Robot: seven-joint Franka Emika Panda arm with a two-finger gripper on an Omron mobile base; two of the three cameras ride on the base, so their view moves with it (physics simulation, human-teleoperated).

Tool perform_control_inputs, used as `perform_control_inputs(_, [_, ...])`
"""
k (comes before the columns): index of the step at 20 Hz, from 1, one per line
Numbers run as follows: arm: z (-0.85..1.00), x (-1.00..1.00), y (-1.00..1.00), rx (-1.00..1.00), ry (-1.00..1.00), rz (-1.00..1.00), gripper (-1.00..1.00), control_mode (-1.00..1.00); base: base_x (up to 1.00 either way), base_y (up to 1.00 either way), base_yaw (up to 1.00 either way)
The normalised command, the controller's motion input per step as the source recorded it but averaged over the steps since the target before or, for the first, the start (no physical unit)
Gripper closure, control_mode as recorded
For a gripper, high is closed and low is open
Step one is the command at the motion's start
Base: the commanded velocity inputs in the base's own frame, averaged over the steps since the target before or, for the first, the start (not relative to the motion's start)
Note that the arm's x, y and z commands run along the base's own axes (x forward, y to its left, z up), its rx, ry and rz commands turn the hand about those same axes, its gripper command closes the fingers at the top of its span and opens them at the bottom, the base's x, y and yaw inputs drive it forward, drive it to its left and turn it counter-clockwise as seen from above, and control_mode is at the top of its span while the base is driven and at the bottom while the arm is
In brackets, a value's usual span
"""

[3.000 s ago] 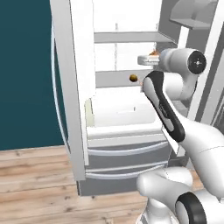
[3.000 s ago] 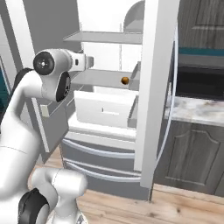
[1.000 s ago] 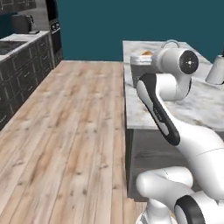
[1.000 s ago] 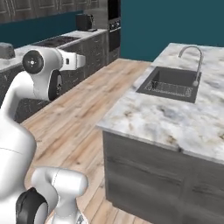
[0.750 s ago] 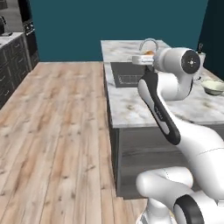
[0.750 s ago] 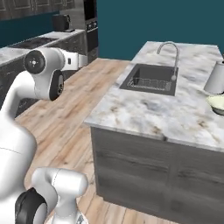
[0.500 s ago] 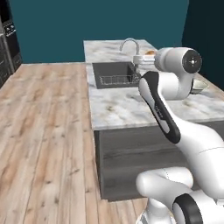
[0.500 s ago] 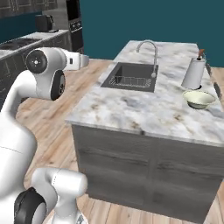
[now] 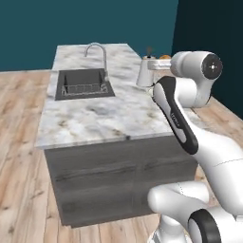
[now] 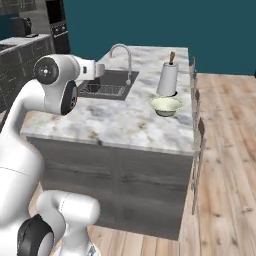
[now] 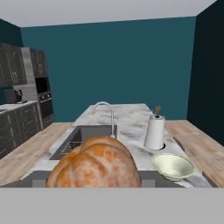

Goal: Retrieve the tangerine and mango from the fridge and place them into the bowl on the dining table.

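Marble surface (image 10: 125,122) is reached; tangerine (image 11: 94,164), lower centre of hand view, is pinched by the hand (image 11: 94,175). Release should be centred over bowl (image 10: 166,106).

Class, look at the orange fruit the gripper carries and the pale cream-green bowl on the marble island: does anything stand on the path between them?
Nothing visible does. The ribbed orange tangerine sits in the gripper, and bare marble island top lies between it and the pale cream-green bowl. The white jug stands just beyond the bowl, and the sink is off to the side.
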Motion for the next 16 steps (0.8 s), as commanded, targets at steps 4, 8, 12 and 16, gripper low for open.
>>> perform_control_inputs(4, [0.00,0.00,0.00,0.00,0.00,0.00,1.00,1.00,0.14,-1.00,-0.10])
perform_control_inputs(8, [0.00,0.00,0.00,0.00,0.00,0.00,1.00,1.00,0.27,-1.00,-0.01])
perform_control_inputs(12, [0.00,0.00,0.00,0.00,0.00,0.00,1.00,1.00,0.19,-1.00,0.12])
perform_control_inputs(16, [0.00,0.00,0.00,0.00,0.00,0.00,1.00,1.00,0.74,-0.93,0.43])
